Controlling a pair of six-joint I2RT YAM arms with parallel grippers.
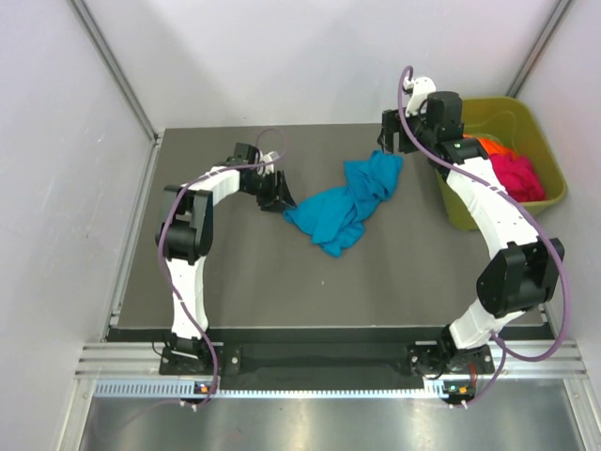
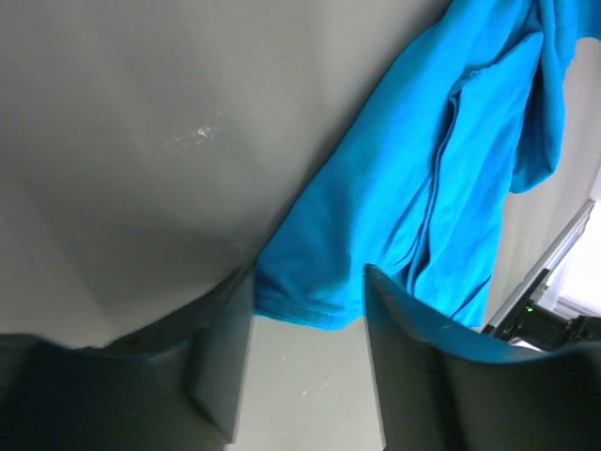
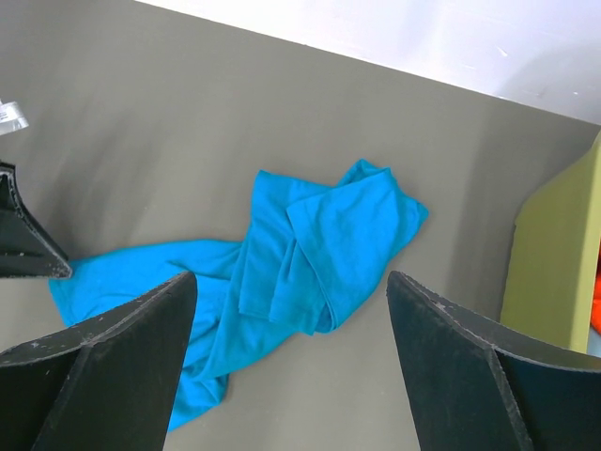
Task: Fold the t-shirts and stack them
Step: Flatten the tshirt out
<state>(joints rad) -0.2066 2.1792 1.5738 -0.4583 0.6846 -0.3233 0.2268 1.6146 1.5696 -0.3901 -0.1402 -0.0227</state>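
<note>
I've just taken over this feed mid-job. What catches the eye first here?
A crumpled blue shirt lies bright in the middle of the dark table. Both end effectors are open: the left end effector at the shirt's left edge, the right end effector near its far end. An olive tub at the right holds a pink shirt and an orange shirt.

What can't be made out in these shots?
Top view: the right arm covers part of the tub; shirt count beyond the orange shirt and pink shirt unclear.
Right wrist view: frame edge cuts off the tub.
Crumpled folds hide the blue shirt neck in every view.
</note>
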